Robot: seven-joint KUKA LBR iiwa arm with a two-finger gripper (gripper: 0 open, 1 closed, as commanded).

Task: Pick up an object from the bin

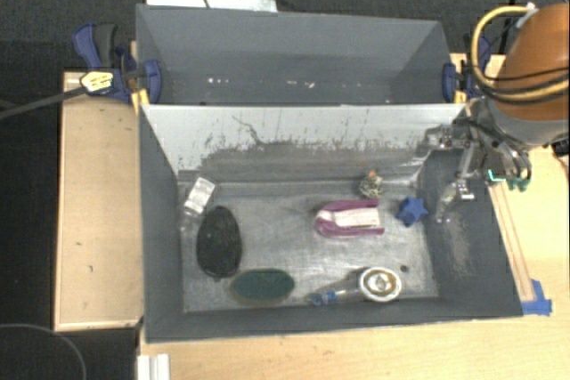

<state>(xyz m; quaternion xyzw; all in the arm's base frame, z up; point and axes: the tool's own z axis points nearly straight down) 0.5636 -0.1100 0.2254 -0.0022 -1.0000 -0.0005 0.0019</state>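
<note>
Orange-capped arm [539, 58] over bin rim [500, 231], end effector [456, 191] by right wall [463, 262], grip state unclear, blue piece [411, 211] beside.

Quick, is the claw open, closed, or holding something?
Claw: cannot be told; it hangs beside a small blue block at the grey metal bin's right side.

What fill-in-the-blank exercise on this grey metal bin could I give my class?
1. Nearest the gripper lies a small ____ block.
2. Beside the dark green oval pad lies a larger ____ oval pad.
3. The purple-and-white packet lies on that block's ____ side, as seen.
Missing words: blue; black; left.
</note>
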